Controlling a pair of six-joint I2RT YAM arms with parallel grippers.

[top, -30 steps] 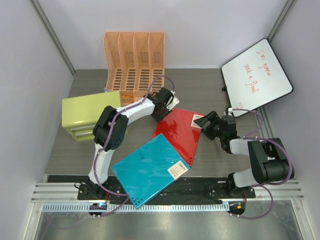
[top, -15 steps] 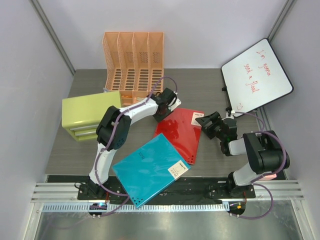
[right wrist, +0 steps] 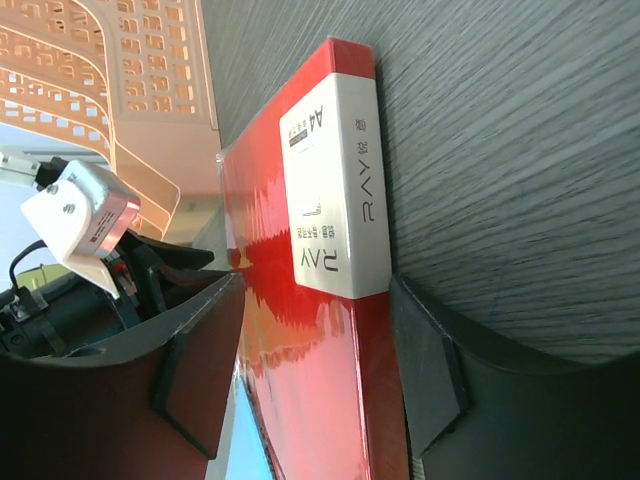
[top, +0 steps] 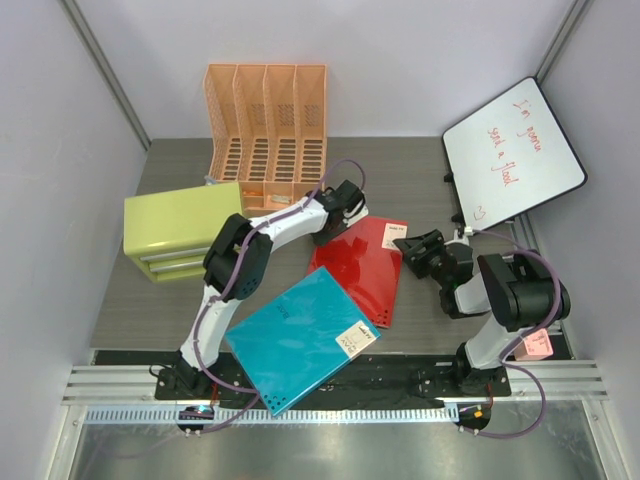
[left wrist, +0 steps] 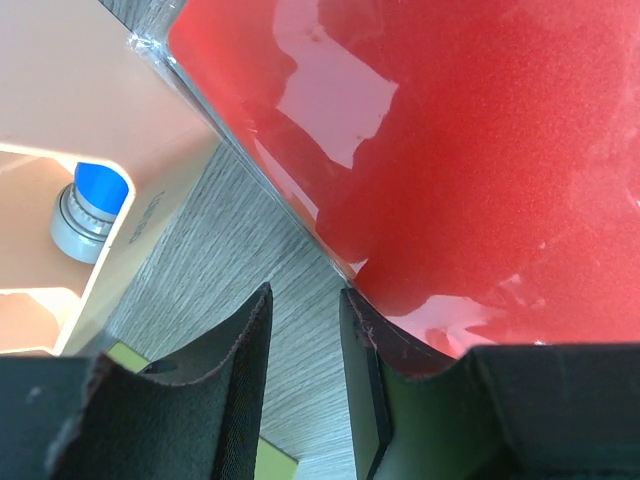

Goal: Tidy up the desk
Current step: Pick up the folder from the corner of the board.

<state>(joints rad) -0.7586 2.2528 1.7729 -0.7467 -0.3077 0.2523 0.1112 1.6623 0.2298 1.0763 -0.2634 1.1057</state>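
Observation:
On the dark grey desk lies a flat glossy red file box with a white label on its right edge. My left gripper is low at the box's far left corner. In the left wrist view its jaws stand narrowly open over bare desk, the right finger against the edge of the red box. My right gripper is at the box's right edge. The right wrist view shows it open, with a finger on either side of the labelled edge.
A teal folder overlaps the red box's near corner. An orange mesh file rack stands at the back, with a small blue-capped silver cylinder at its base. A lime-green drawer cabinet sits left. A whiteboard leans at the back right.
My left gripper turned slightly in place at the red box's far edge. The right gripper's jaws narrowed around the labelled edge, and the right arm drew in closer to the box.

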